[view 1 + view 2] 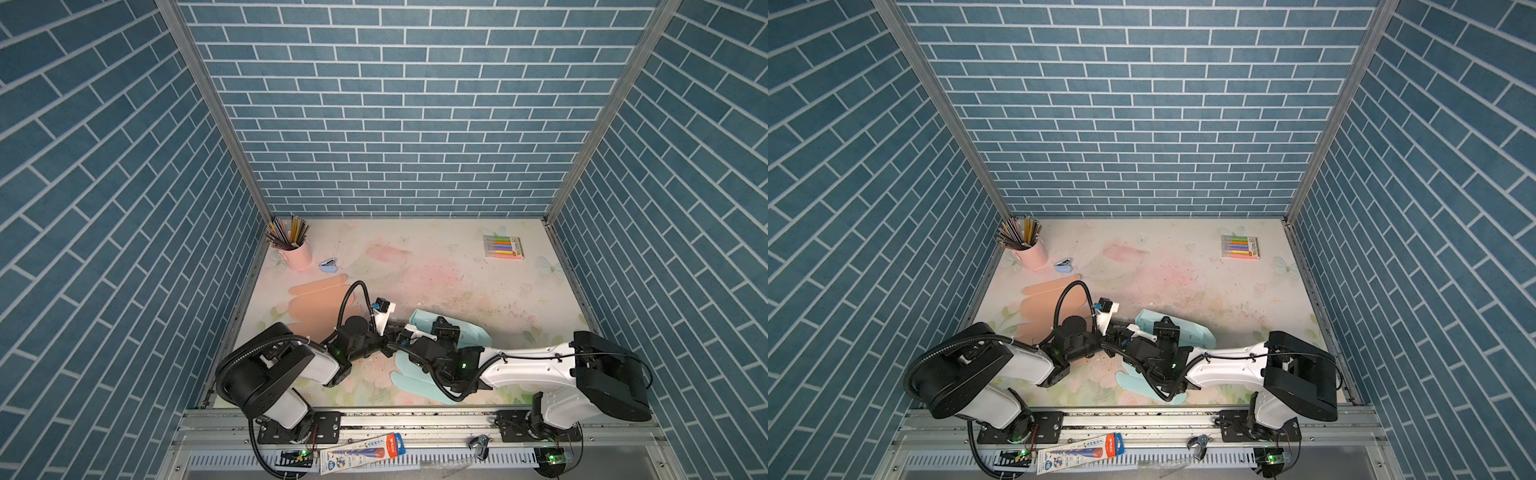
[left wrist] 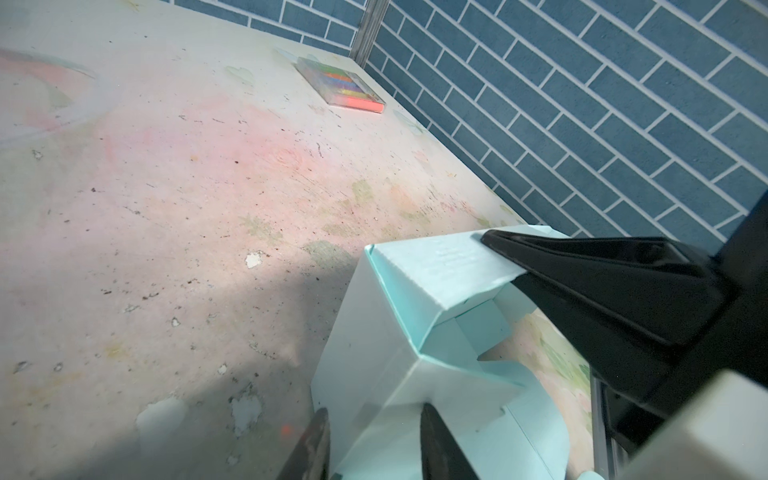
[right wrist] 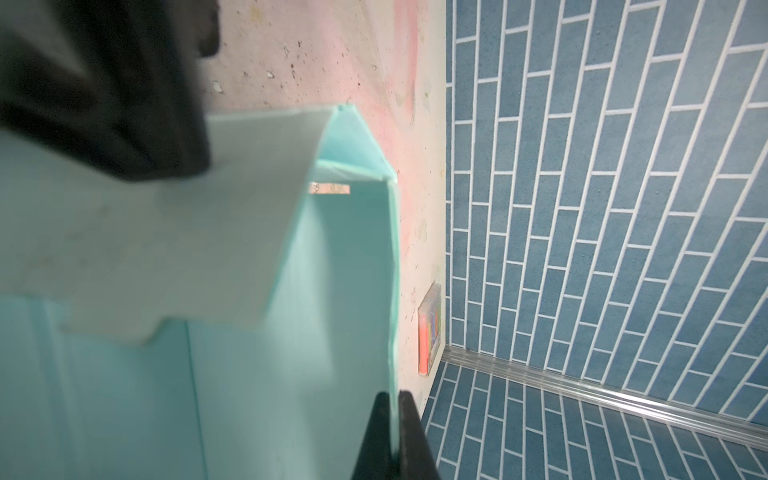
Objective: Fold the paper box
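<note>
On the desk (image 1: 436, 266), the box (image 1: 420, 321) wall is clamped by the closed right pincer (image 3: 391, 399); its nine-o'clock edge is straddled by the part-open left pincer (image 2: 374, 409).

mint paper box (image 2: 374, 332), partly folded

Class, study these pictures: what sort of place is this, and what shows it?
Likely a robot test cell dressed as a craft desk: brick-print walls, two arms bolted to a rail, and a pencil cup, marker pack and paper box on the table.
</note>
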